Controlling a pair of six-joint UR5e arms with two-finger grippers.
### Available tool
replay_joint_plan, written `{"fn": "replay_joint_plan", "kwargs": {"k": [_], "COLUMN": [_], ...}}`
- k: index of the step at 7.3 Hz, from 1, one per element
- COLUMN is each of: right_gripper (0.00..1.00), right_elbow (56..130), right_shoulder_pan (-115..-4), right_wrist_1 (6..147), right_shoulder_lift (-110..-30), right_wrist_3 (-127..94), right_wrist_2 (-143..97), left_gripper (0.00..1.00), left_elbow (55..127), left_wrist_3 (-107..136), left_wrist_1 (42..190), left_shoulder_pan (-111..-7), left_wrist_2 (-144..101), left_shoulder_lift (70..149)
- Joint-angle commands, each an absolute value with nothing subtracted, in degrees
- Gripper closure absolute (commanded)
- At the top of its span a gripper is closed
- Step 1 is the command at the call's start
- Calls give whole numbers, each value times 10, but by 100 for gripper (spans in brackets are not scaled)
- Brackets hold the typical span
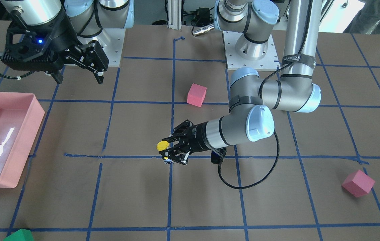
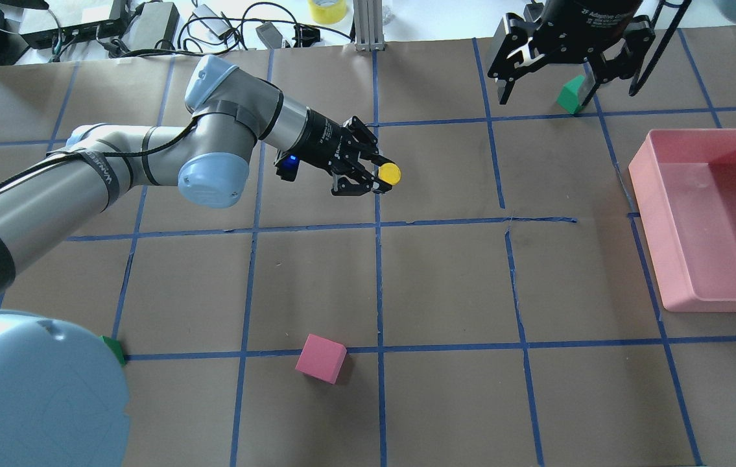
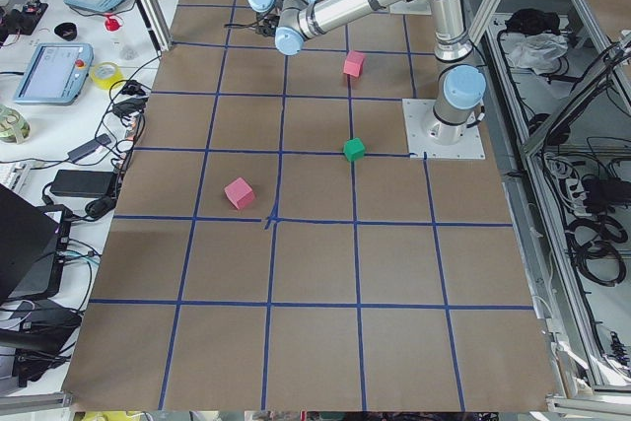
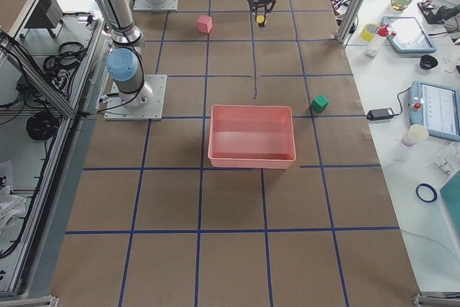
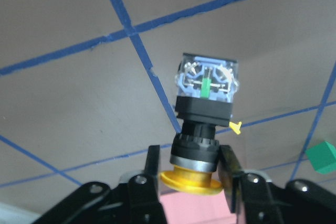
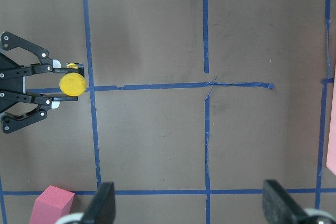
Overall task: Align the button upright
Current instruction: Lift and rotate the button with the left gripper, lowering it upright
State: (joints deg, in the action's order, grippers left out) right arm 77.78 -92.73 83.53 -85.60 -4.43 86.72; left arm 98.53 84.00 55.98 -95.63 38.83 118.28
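The button has a round yellow cap (image 2: 389, 173) and a black body. My left gripper (image 2: 377, 176) is shut on that body and holds it over a blue tape crossing, cap facing up. In the front view the cap (image 1: 162, 145) sits at the fingertips with the whitish base (image 1: 167, 161) below it. In the left wrist view the clear terminal base (image 5: 206, 82) points away from the fingers (image 5: 152, 169) and is clear of the table. My right gripper (image 2: 549, 91) hangs open and empty, high at the far right, and also shows in the front view (image 1: 79, 79).
A pink bin (image 2: 650, 194) stands at the right. A pink cube (image 2: 321, 358) lies near the robot, and another (image 1: 358, 183) on the far left side. One green cube (image 2: 572, 94) sits near the bin, and another (image 2: 113, 349) by the left arm's base.
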Motion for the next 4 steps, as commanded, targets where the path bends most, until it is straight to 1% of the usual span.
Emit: {"fn": "replay_joint_plan", "kwargs": {"k": [1, 2, 3, 4], "right_gripper": [0, 0, 0, 0], "right_elbow": [778, 778, 778, 778], "right_shoulder_pan": [-927, -927, -927, -927], "right_wrist_1": [835, 834, 834, 835], "right_shoulder_lift": [-856, -856, -856, -856], "right_wrist_3": [-46, -46, -46, -45], "right_wrist_2": [869, 868, 869, 868], "left_gripper": [100, 100, 100, 100], "left_elbow": [1010, 1032, 1029, 1030], "left_wrist_3": [765, 742, 739, 743], "left_wrist_1": [560, 562, 563, 563], "left_shoulder_pan": [-953, -936, -911, -911], "left_wrist_2": [343, 352, 352, 349], "left_shoulder_lift": [1221, 1216, 1217, 1224]}}
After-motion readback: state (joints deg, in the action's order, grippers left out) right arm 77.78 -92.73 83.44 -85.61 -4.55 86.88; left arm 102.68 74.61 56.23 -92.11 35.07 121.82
